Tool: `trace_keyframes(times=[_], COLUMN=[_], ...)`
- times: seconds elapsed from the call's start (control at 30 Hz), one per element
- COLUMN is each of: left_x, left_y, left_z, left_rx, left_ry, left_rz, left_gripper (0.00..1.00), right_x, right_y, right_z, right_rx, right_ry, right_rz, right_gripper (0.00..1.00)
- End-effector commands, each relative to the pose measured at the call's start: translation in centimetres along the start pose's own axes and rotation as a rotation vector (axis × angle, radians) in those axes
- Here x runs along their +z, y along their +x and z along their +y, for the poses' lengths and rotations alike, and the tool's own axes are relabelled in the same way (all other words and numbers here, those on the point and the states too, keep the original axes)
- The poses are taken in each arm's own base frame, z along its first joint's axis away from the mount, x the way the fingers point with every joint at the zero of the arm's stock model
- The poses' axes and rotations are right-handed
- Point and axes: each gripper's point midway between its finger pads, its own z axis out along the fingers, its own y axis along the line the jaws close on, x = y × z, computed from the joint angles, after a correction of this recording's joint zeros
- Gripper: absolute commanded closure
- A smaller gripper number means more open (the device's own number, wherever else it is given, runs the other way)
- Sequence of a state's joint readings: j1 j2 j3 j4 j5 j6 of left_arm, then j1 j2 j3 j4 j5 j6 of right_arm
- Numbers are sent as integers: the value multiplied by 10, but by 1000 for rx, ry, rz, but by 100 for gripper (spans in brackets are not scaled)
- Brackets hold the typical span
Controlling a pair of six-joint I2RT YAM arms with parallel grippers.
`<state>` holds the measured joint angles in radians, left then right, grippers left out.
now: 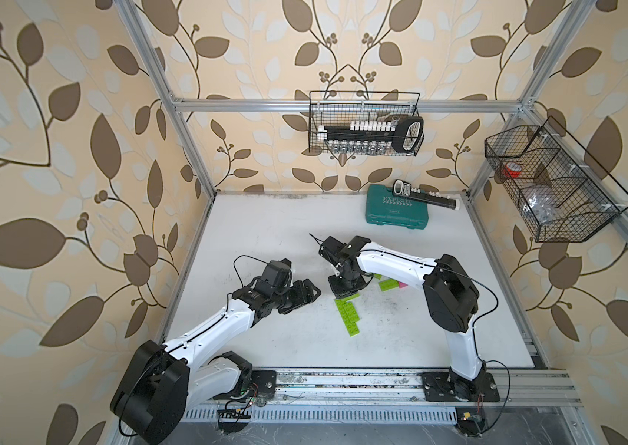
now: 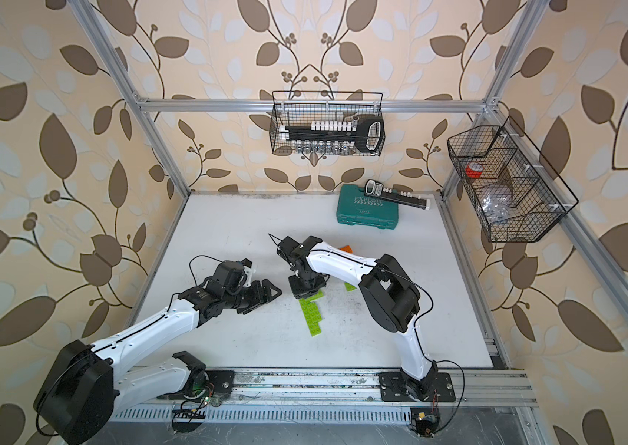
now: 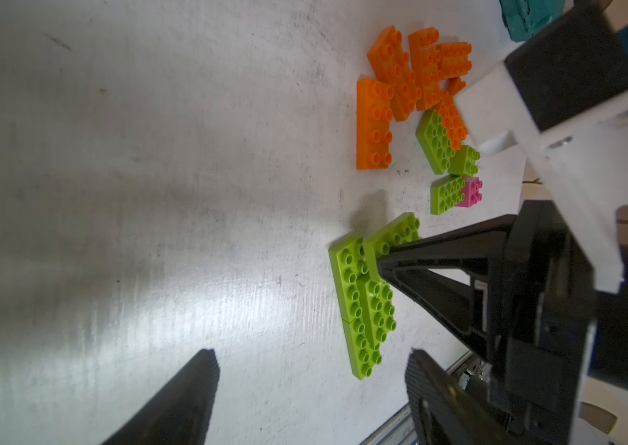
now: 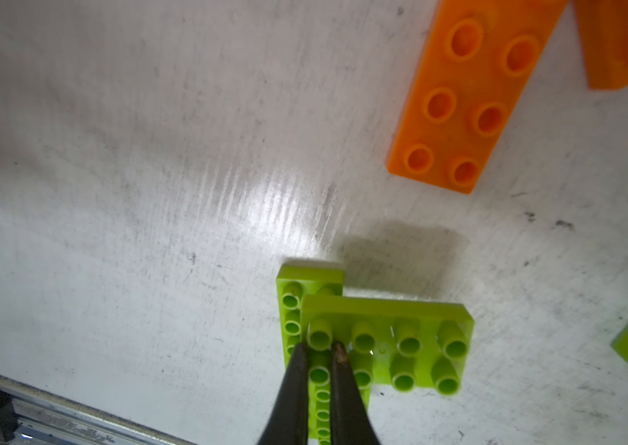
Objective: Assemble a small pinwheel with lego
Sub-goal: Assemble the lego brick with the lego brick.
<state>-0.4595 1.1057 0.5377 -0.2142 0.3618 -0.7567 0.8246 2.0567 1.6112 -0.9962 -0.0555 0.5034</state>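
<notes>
Your right gripper (image 4: 320, 348) points down at the lime-green assembly (image 1: 349, 316) in the middle of the tabletop (image 1: 266, 231). Its fingers (image 4: 297, 385) are drawn almost together, with the tips touching the top lime-green brick (image 4: 389, 343) on either side of one stud. You cannot tell whether they pinch that stud. That brick lies crosswise over one end of a longer strip of lime-green bricks (image 3: 358, 308), which are set side by side in steps. Your left gripper (image 3: 310, 354) hovers just beside the strip, its fingers spread wide with nothing between them. Loose orange bricks (image 3: 401, 77), more lime-green ones and a pink brick (image 3: 471, 191) lie beyond the assembly, near your right arm. The teal tool case (image 1: 397, 210) sits at the far edge.
</notes>
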Motion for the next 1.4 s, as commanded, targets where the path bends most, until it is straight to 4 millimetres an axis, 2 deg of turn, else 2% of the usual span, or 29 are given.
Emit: trace_keyframes(times=[0.0,0.23,0.9,1.37], left_x=[-5,-3,2,5], left_y=[5,11,18,16], left_z=[0,2,2,3], left_rx=[53,69,102,113], left_ry=[-18,-38,-72,-90], left_rz=[1,8,17,22], left_gripper=[21,20,21,21], right_x=[5,16,28,33], right_y=[-2,1,32,34], right_z=[2,0,-16,-26], right_rx=[-20,-22,-30,-82], right_ry=[20,33,96,144], right_rz=[10,39,91,97], right_gripper=[92,92,92,92])
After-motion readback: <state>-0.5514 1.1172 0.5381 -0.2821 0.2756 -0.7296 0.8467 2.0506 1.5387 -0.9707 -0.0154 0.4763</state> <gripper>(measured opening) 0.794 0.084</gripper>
